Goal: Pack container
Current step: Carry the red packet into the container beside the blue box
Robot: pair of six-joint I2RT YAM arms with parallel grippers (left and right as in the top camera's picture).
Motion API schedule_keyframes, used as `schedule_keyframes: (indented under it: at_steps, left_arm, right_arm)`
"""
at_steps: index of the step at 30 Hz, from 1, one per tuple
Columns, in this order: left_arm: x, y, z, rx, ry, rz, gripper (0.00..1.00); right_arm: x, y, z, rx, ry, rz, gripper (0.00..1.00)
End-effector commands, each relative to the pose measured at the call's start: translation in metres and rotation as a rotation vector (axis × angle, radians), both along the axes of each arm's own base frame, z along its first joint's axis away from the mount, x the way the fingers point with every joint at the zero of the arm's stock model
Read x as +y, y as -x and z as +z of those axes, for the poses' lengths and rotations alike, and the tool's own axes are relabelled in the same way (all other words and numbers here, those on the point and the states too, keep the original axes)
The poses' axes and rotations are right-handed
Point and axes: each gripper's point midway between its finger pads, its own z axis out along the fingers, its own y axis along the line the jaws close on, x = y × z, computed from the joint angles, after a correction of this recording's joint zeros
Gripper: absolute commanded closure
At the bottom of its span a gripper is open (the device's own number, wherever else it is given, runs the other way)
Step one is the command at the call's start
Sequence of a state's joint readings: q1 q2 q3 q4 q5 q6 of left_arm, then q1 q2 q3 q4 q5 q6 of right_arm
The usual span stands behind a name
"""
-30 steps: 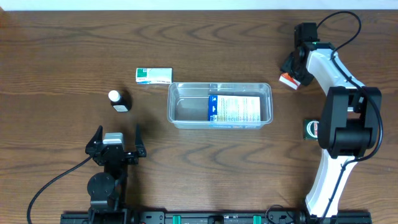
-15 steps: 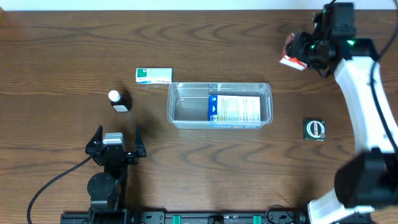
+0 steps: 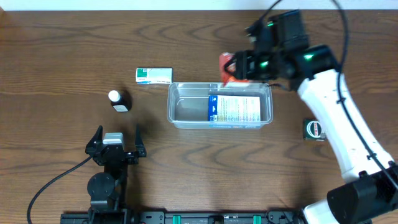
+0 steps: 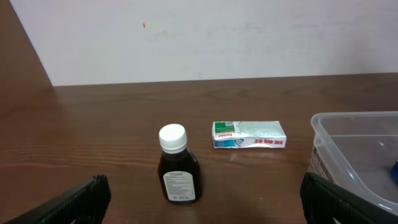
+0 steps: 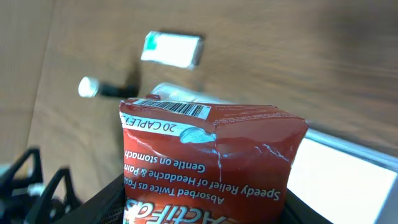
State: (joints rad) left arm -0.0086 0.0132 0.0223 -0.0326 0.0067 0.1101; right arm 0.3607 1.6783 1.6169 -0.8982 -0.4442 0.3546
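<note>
**A:** From overhead, how is the right arm posing?

**B:** It is arching from the 5 o'clock corner of the table point(image 3: 62, 37) up and to the left. Its wrist is hanging by the far rim of the container point(image 3: 186, 111). The right gripper point(image 3: 235, 67) is clamping a red box point(image 3: 224, 62) at the tub's 12 o'clock edge. I cannot tell whether the box is touching the rim.

**A:** And the container itself?

**B:** It is sitting mid-table, with a blue-and-white box point(image 3: 235, 109) lying in its right half. A green-and-white box point(image 3: 153, 75) is lying at its 10 o'clock. A dark bottle point(image 3: 119, 101) is standing at 9 o'clock and a square dark-green box is lying at 4 o'clock.

**A:** The left arm?

**B:** It is sitting folded low at the tub's 8 o'clock. The left gripper point(image 3: 115, 146) is gaping wide and holding nothing.

**A:** The left wrist view?

**B:** Its fingers point(image 4: 74, 202) are showing at the bottom corners, far apart. The bottle is standing upright ahead, with the green-and-white box beyond it at 1 o'clock. The container's corner is showing at 3 o'clock.

**A:** The right wrist view?

**B:** The dented red box is filling the lower middle of the frame, pinched between dark fingers point(image 5: 106, 202). The container's rim is showing at 4 o'clock.
</note>
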Motion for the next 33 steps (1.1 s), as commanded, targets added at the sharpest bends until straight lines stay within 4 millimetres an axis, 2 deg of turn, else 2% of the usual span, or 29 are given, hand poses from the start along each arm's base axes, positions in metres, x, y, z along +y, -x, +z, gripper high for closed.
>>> schedule_keyframes:
  at_steps: [1,5,9,20,24,33]
  left_arm:
    - [0.004,0.001,-0.018,0.057,-0.021,0.024,0.02]
    - [0.004,0.001,-0.018,0.057,-0.021,0.024,0.02]
    - [0.004,0.001,-0.018,0.057,-0.021,0.024,0.02]
    - [0.004,0.001,-0.018,0.057,-0.021,0.024,0.02]
    - [0.004,0.001,-0.018,0.057,-0.021,0.024,0.02]
    - [0.004,0.001,-0.018,0.057,-0.021,0.024,0.02]
  right_arm:
    - [0.023,0.014,-0.006,-0.011,0.050,0.056,0.48]
    - [0.045,0.028,-0.019,0.002,0.109,0.078,0.48]
    - [0.055,0.031,-0.038,0.017,0.184,0.059,0.48]
    - [0.075,0.031,-0.126,0.152,0.336,0.038,0.48]
    - [0.078,0.031,-0.148,0.187,0.359,0.039,0.49]
    - [0.085,0.025,-0.176,0.218,0.359,0.016,0.49]
